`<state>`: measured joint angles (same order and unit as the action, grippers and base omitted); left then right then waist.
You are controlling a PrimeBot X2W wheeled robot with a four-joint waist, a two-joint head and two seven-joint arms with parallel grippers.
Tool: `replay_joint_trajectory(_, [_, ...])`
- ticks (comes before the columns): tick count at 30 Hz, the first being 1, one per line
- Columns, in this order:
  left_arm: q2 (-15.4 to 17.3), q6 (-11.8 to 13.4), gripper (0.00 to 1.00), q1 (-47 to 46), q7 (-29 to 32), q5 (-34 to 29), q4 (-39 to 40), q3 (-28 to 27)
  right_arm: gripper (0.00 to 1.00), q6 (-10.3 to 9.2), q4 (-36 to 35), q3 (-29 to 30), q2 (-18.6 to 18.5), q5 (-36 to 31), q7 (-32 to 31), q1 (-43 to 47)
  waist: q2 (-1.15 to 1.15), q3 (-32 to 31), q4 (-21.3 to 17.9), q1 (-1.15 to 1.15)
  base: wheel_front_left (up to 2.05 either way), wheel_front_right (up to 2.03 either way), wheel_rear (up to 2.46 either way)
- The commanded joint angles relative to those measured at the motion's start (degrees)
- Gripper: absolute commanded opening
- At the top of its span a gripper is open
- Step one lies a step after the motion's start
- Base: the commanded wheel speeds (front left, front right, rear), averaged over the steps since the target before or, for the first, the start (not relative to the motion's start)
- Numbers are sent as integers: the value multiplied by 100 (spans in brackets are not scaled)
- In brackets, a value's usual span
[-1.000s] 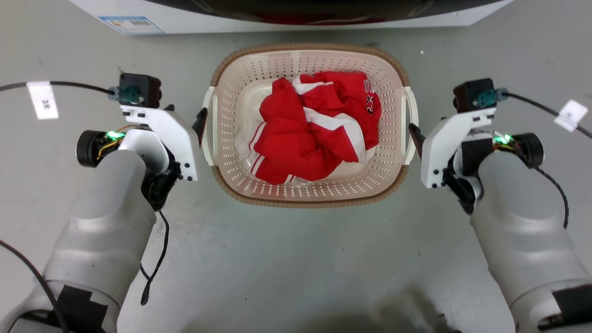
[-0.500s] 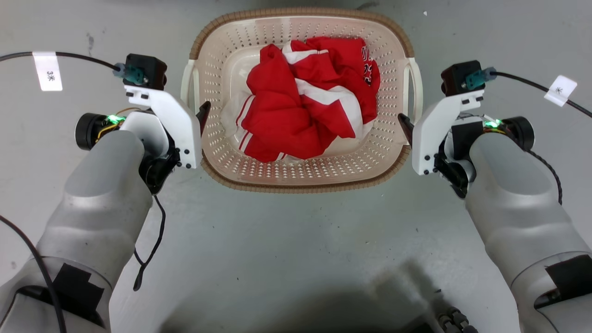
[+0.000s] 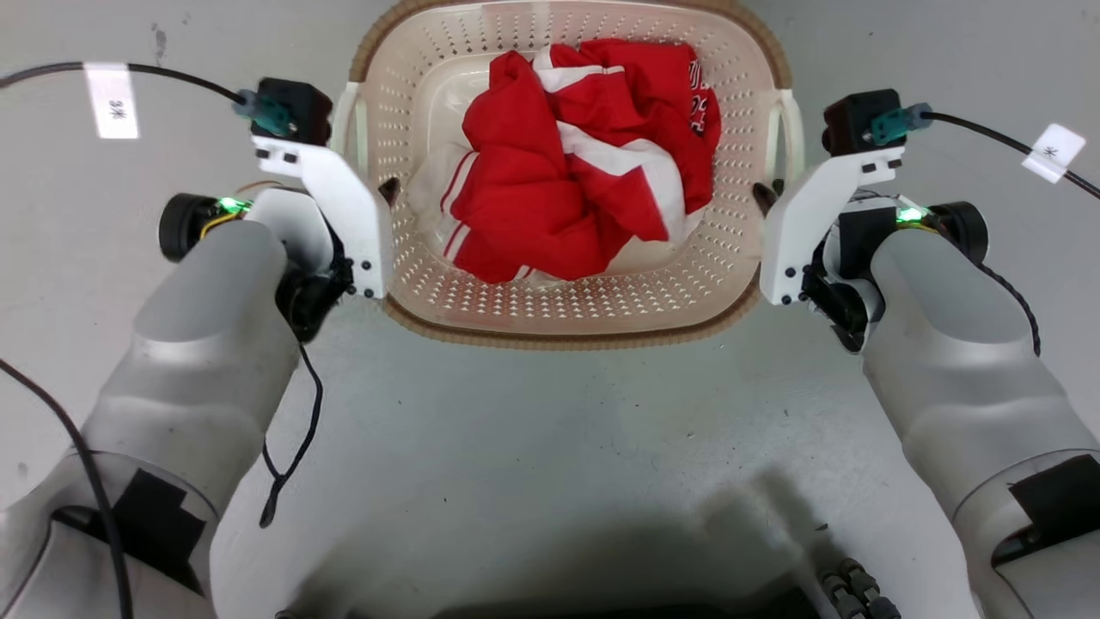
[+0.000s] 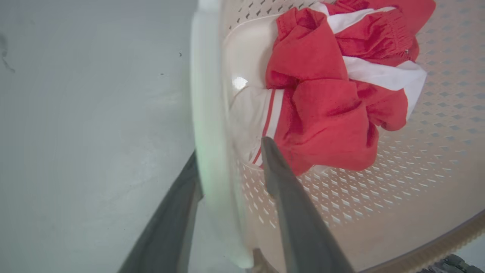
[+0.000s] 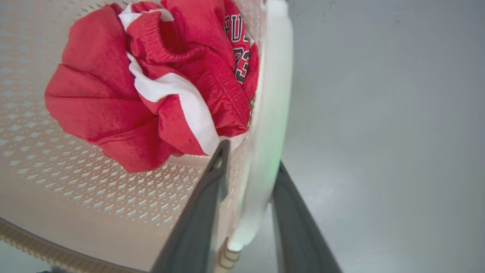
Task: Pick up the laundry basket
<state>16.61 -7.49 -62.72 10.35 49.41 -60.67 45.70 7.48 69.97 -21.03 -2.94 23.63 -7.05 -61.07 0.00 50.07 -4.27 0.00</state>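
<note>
Laundry basket (image 3: 567, 301): on the floor (image 3: 550, 447), stiff, light, holding soft red clothes (image 3: 576, 163).
Hold: white side handles.
Left gripper (image 4: 231, 167): jaws astride the left handle (image 4: 208, 113), apparently not clamped.
Right gripper (image 5: 248, 167): jaws astride the right handle (image 5: 271, 113).

My two rounded silver-grey forearms (image 3: 206, 344) carry black tape patches and white angular wrist brackets (image 3: 348, 211) with dark screws; black camera blocks with teal plugs trail black cables (each wearing a white paper tag), green lights glowing beside them
</note>
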Motion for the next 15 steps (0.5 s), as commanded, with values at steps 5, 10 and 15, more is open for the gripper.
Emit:
replay_joint_trajectory(5, [-29,-11,0,-59,-3,252,0,242,0,9,28,-319,29,316,48,-31,0,-63,19,0,0,0,0])
replay_joint_trajectory(10, [-60,-11,0,-42,118,512,-14,434,0,12,82,-581,47,571,-127,33,0,-187,44,0,0,0,0])
replay_joint_trajectory(15, [-134,-20,0,40,342,785,-77,598,0,26,108,-841,59,793,-418,99,0,-467,81,0,0,0,0])
